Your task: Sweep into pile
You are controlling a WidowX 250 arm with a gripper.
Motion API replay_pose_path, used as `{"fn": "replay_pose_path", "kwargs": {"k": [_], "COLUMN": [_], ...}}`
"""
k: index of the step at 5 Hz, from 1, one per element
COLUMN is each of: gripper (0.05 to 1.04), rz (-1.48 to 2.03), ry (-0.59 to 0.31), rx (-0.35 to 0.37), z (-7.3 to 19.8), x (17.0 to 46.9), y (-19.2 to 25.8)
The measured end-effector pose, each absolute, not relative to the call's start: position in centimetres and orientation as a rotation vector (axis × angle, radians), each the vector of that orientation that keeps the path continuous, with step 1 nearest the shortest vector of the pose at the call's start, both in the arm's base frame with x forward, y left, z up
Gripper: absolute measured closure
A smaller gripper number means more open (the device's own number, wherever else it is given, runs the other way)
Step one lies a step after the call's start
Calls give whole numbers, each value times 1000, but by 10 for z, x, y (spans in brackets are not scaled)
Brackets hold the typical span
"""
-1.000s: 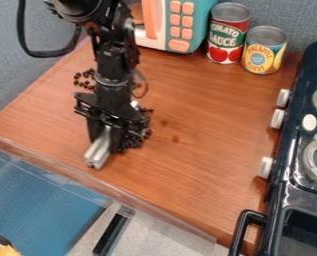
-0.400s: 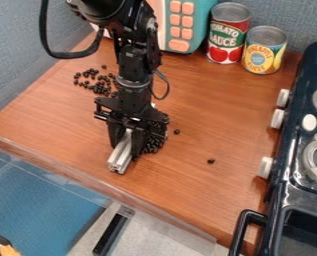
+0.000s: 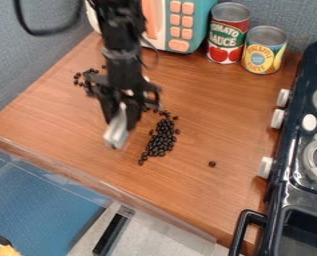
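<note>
- Small dark beans lie in a narrow, uneven heap at the centre of the frame.
- One stray bean sits apart, lower right of the heap; more scattered beans lie at upper left.
- Left of the heap, the black gripper grips a pale bar, which slants.
- A fast or tilted sweep could roll beans away or let some slip past the bar.
</note>
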State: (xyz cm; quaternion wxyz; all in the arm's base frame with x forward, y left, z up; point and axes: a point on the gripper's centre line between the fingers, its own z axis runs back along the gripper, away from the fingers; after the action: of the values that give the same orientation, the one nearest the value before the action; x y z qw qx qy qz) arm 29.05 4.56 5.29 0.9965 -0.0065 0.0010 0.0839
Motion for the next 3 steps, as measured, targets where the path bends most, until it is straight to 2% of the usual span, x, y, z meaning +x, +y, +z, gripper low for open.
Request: {"fn": "replay_pose_path", "kwargs": {"k": [1, 2, 3], "gripper": [700, 701, 700], "rz": [212, 288, 302], "ry": [-50, -75, -43], "rx": [-16, 63, 130], "z": [80, 101, 87], "x": [298, 312, 325], "y": [68, 114, 148]}}
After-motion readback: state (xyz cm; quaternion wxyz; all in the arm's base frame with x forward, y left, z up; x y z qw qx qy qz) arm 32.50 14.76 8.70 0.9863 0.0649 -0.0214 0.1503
